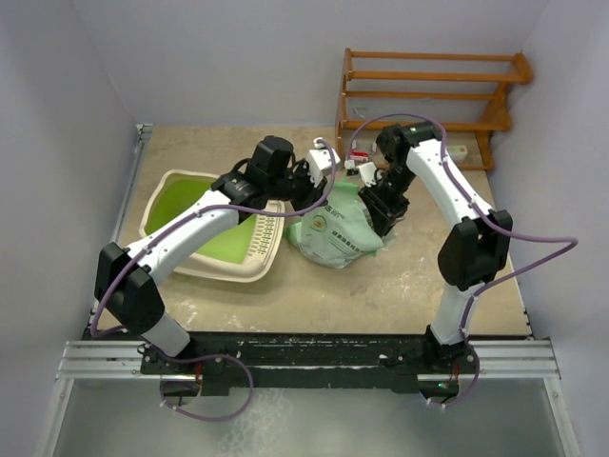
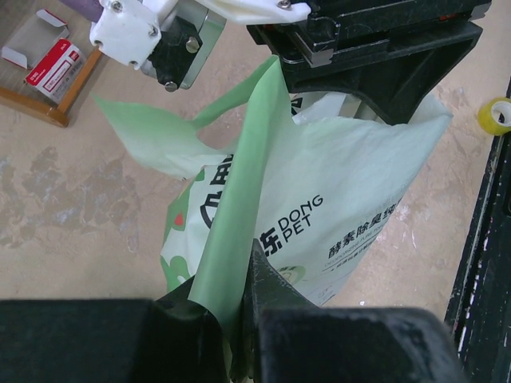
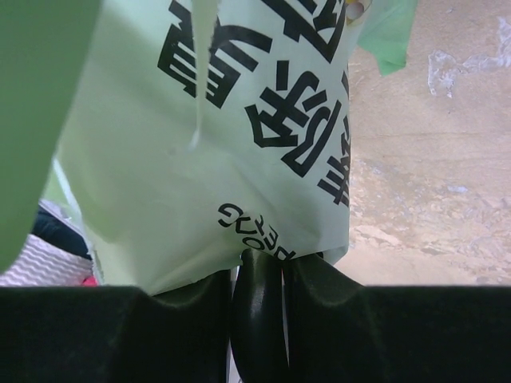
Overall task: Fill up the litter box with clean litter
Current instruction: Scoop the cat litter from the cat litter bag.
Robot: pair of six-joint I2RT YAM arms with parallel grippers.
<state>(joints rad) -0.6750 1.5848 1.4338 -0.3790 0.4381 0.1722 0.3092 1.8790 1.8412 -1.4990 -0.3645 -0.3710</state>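
Note:
The litter box (image 1: 228, 273), a cream tray with a green inside and a slotted grille (image 1: 267, 238), lies at the left of the floor; no litter shows in it. The light green printed bag (image 1: 335, 235) stands just right of it. My left gripper (image 1: 306, 188) is shut on a green flap at the bag's top edge (image 2: 239, 199), seen in the left wrist view (image 2: 243, 281). My right gripper (image 1: 385, 205) is shut on a black handle, seen in the right wrist view (image 3: 259, 259). The clean litter is hidden inside the bag.
A wooden rack (image 1: 428, 90) stands at the back right against the wall. A small red and white box (image 2: 54, 69) lies by its foot. A roll of yellow tape (image 2: 496, 116) lies near the black rail. Grey walls close in on both sides.

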